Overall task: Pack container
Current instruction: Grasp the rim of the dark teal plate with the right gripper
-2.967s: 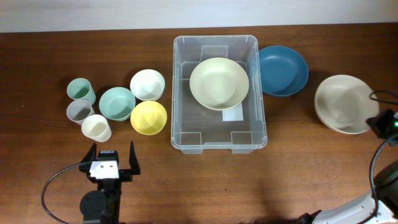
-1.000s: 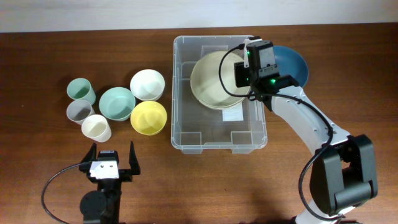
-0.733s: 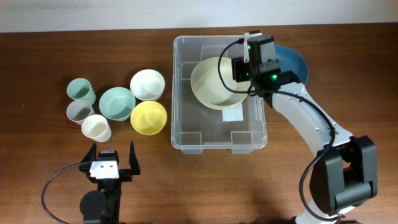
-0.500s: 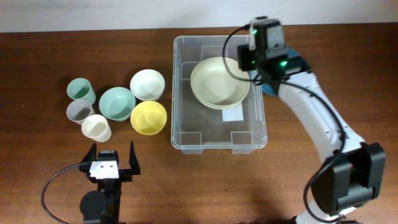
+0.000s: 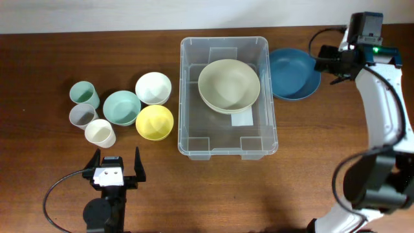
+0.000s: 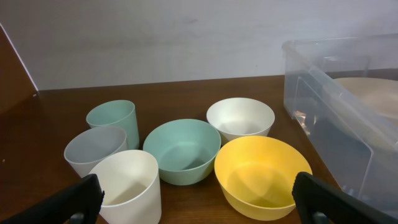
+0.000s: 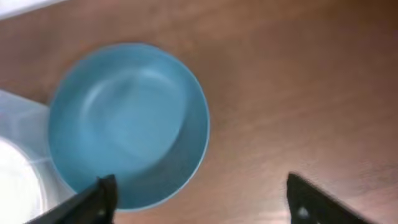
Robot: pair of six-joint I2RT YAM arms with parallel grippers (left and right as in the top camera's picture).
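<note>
**Item: packing job, part done.**

- Container [image 5: 224, 146]: stood at mid-table, clear and uncovered, long side running away from the arms.
- Packed: cream bowls [image 5: 228, 84], seemingly two nested, sat in the far half of the container. The near half was bare apart from a white label on the base.
- Not yet packed, to the container's right: one blue bowl [image 5: 294, 72], on the table just beside the container's wall.
- Not yet packed, to its left: white bowl [image 5: 153, 88], teal bowl [image 5: 121, 107] and yellow bowl [image 5: 154, 122] in a close cluster. Beside them stood a green cup [image 5: 84, 94], a grey cup [image 5: 83, 116] and a cream cup [image 5: 100, 133].
- Right gripper [image 7: 202, 200]: hung above the blue bowl's outer edge with jaws spread wide, holding nothing.
- Left gripper [image 5: 117, 158]: sat low at the near edge, facing the cluster, jaws fully apart and empty.

**Assessment:** roughly a quarter in and seven pieces left on the table. The blue bowl looked the likely next item, given the right gripper's place over it.
</note>
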